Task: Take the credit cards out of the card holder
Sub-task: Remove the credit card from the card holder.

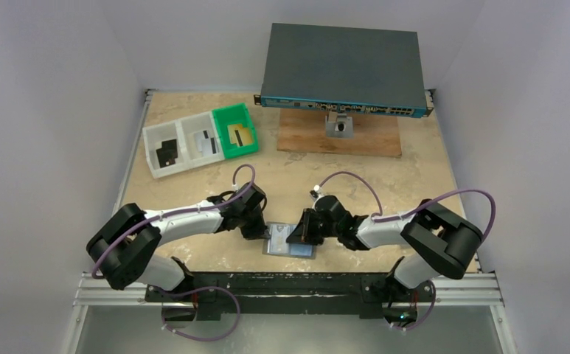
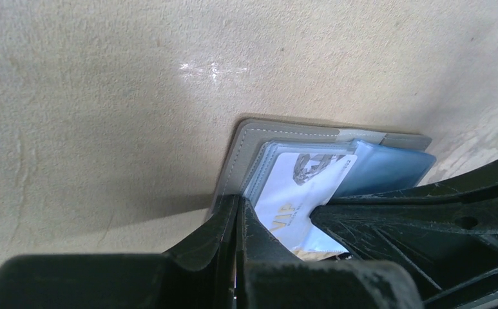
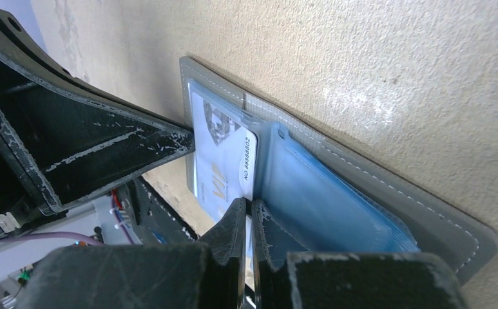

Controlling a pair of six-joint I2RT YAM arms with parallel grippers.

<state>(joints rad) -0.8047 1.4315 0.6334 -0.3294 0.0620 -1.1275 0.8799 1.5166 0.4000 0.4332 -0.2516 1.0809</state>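
Observation:
The card holder [image 1: 301, 250] lies open near the table's front edge, grey cover down, bluish clear pockets [image 3: 323, 199] up. A silver-white credit card [image 3: 223, 154] marked VIP sticks partly out of its left pocket; it also shows in the left wrist view [image 2: 291, 193]. My left gripper [image 1: 258, 232] is shut, its tips [image 2: 239, 205] pressed on the holder's left edge [image 2: 233, 161]. My right gripper [image 1: 301, 234] is shut on the card's right edge [image 3: 249, 206]. More cards lie in the trays at the back left.
A white tray holds black cards [image 1: 166, 151] and silver-grey cards [image 1: 204, 141]; a green tray [image 1: 237, 134] holds a gold card. A large dark box with ports [image 1: 344, 66] stands on a wooden board [image 1: 341, 136] at the back.

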